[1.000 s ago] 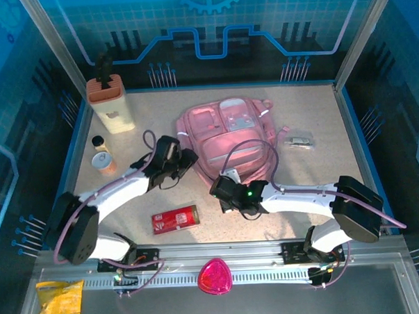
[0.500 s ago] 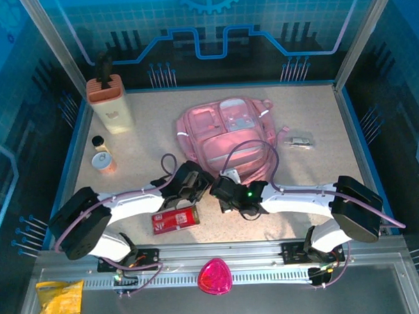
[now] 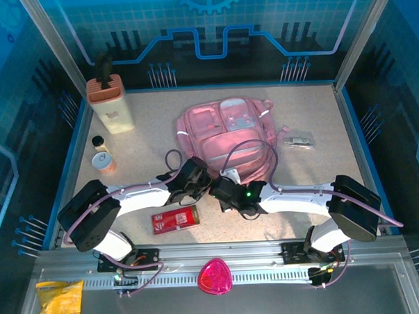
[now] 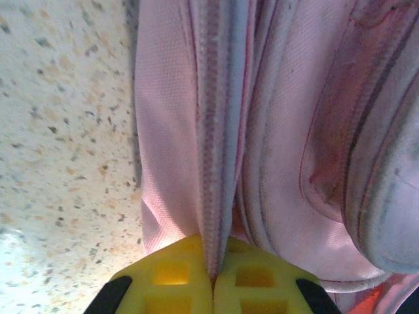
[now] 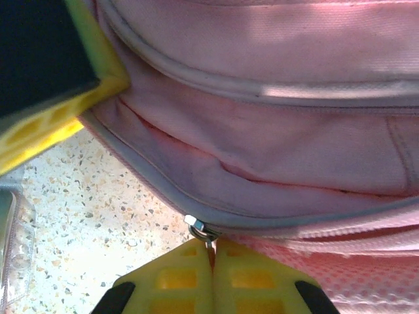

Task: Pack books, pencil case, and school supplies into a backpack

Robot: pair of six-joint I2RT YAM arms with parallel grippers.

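left gripper: clamped on backpack zip seam
right gripper: clamped on zip pull
risk: pull slipping out, thin bite; fabric bunching, zip jamming

The left hand has moved. One second ago it sat out to the left of the big soft pink backpack, with its two fingers apart. Since then it has swung in to the backpack's near left corner. Its yellow fingers have snapped together there, and now they pinch a fold of the backpack's pink zip edge between them.
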